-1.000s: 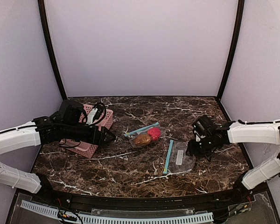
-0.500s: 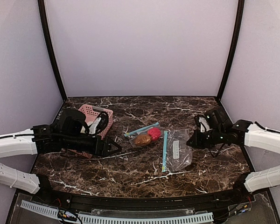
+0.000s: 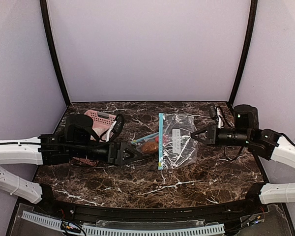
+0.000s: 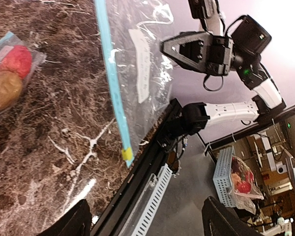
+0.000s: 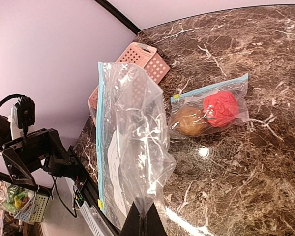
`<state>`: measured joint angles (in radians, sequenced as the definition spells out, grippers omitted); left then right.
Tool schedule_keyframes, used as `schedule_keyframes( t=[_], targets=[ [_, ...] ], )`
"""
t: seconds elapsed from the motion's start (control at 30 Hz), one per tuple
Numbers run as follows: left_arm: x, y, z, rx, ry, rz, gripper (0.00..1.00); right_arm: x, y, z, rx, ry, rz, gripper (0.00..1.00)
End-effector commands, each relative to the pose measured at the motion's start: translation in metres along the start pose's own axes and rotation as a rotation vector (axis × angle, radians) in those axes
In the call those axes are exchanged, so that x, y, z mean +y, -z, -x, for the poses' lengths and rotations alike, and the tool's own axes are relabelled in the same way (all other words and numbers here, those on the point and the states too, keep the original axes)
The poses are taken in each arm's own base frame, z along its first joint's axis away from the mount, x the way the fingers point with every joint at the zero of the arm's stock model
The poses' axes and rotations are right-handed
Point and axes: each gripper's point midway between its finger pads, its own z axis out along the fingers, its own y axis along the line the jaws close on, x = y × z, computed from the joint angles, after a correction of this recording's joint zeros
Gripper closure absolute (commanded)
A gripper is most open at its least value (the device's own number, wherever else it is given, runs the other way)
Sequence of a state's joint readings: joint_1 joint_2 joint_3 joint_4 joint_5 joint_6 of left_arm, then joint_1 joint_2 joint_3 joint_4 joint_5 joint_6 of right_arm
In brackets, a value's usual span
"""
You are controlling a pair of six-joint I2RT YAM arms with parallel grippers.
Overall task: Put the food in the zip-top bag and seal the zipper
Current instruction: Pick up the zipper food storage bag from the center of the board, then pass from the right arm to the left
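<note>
My right gripper (image 3: 194,136) is shut on the bottom edge of an empty clear zip-top bag (image 3: 178,141) and holds it off the table, blue zipper strip (image 3: 161,140) facing left. In the right wrist view my gripper (image 5: 146,220) pinches the bag (image 5: 132,147). The brown bun (image 5: 189,121) and red ball (image 5: 221,108) lie inside a second small zip bag (image 3: 151,145) on the marble. My left gripper (image 3: 137,153) is open and empty just left of that small bag; in the left wrist view (image 4: 147,223) its fingers stand wide apart. The whitish piece and green sprig are not visible.
A pink plastic basket (image 3: 101,119) sits at the back left behind my left arm, also in the right wrist view (image 5: 143,61). The table's black front rail (image 3: 147,214) runs below. Purple walls enclose the back and sides.
My right gripper has lifted the empty bag off the table and carried it back and left. My left gripper has moved right, from the basket to beside the small food bag.
</note>
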<state>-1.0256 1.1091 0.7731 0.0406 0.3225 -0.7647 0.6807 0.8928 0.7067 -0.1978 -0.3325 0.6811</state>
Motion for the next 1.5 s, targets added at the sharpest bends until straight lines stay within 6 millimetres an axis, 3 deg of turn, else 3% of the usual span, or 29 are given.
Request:
schedule_keyframes(
  t=[0.0, 0.17, 0.2, 0.33, 0.67, 0.93, 1.47],
  targets=[
    [-0.045, -0.006, -0.004, 0.033, -0.054, -0.163, 0.22, 0.032, -0.004, 0.017, -0.041, 0.056, 0.106, 1.00],
    [-0.038, -0.021, -0.025, 0.088, -0.021, -0.155, 0.25, 0.049, -0.013, 0.021, -0.035, 0.075, 0.161, 1.00],
    [-0.035, -0.022, -0.028, 0.094, -0.008, -0.150, 0.29, 0.051, -0.015, 0.021, -0.030, 0.081, 0.167, 1.00],
    [-0.029, -0.024, -0.031, 0.092, 0.011, -0.136, 0.45, 0.059, -0.019, 0.020, -0.019, 0.097, 0.189, 1.00],
    [-0.007, -0.031, -0.040, 0.109, 0.040, -0.049, 0.58, 0.073, -0.018, 0.015, 0.006, 0.114, 0.244, 1.00],
    [-0.012, -0.037, -0.035, 0.102, 0.041, -0.075, 0.59, 0.081, -0.018, 0.013, 0.007, 0.126, 0.278, 1.00],
    [-0.017, -0.038, -0.034, 0.101, 0.045, -0.105, 0.84, 0.081, -0.020, 0.009, 0.022, 0.136, 0.282, 1.00]
  ],
)
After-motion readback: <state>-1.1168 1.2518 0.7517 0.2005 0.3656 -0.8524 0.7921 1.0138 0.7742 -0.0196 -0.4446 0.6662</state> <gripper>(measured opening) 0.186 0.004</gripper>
